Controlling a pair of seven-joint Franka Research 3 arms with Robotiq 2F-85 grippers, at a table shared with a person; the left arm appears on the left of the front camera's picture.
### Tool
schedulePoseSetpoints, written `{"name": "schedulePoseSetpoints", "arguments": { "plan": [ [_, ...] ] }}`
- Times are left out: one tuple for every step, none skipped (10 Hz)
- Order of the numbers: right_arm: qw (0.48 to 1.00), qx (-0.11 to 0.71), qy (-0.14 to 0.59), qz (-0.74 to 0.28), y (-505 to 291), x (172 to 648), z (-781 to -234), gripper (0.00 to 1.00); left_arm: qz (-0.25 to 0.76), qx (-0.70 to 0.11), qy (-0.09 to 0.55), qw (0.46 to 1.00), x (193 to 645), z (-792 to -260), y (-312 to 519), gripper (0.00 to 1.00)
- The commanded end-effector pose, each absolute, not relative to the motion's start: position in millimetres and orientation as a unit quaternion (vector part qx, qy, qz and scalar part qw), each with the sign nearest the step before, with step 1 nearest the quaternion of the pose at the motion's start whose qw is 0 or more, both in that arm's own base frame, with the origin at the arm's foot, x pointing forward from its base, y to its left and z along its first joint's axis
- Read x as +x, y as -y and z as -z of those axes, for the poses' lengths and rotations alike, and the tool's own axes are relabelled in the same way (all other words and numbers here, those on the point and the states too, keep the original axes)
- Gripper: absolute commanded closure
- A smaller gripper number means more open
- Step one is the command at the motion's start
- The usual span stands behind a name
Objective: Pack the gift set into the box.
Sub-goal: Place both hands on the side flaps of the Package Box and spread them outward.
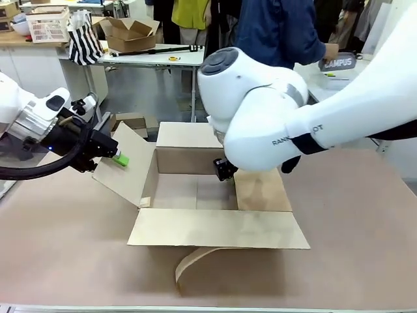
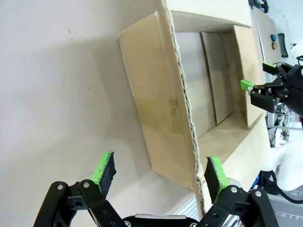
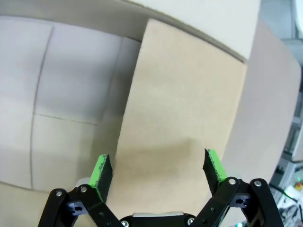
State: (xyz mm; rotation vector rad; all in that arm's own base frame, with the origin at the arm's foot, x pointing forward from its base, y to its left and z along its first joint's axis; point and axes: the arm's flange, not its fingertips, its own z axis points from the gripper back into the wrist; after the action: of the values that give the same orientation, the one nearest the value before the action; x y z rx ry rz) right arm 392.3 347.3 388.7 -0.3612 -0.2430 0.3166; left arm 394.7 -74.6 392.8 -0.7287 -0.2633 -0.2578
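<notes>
Wide open and empty, the left hand (image 2: 159, 171) straddles a flap of the shallow brown cardboard box (image 1: 218, 228) on the counter (image 1: 65, 248), while the right hand (image 3: 158, 169), likewise, hovers over another.

Your box (image 1: 186, 160) sits open mid-table, brown corrugated cardboard, upright, its floor showing. You have flaps (image 1: 218, 228) spread at 12, 6 and 9 o'clock, the 9 o'clock one tilted upward. A tape strip (image 1: 195, 259) curls out at 6 o'clock.
</notes>
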Motion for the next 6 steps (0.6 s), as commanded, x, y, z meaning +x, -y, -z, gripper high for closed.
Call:
{"name": "schedulePoseSetpoints", "arguments": {
  "plan": [
    [0.961,-0.229,0.111,-0.104,-370,401,-386,0.00,0.132,-0.358,0.130,0.915,393,-393,73,0.00],
    [0.962,-0.229,0.116,-0.091,-372,402,-381,0.00,0.132,-0.358,0.130,0.915,393,-393,73,0.00],
    [0.963,-0.226,0.117,-0.083,-373,403,-375,0.00,0.132,-0.358,0.130,0.915,393,-393,73,0.00],
    [0.963,-0.229,0.120,-0.076,-374,403,-370,0.00,0.132,-0.358,0.130,0.915,393,-393,73,0.00],
    [0.962,-0.233,0.121,-0.069,-372,404,-365,0.00,0.132,-0.358,0.130,0.915,393,-393,73,0.00],
    [0.961,-0.241,0.120,-0.060,-368,403,-359,0.00,0.132,-0.358,0.130,0.915,393,-393,73,0.00]
  ]
}}
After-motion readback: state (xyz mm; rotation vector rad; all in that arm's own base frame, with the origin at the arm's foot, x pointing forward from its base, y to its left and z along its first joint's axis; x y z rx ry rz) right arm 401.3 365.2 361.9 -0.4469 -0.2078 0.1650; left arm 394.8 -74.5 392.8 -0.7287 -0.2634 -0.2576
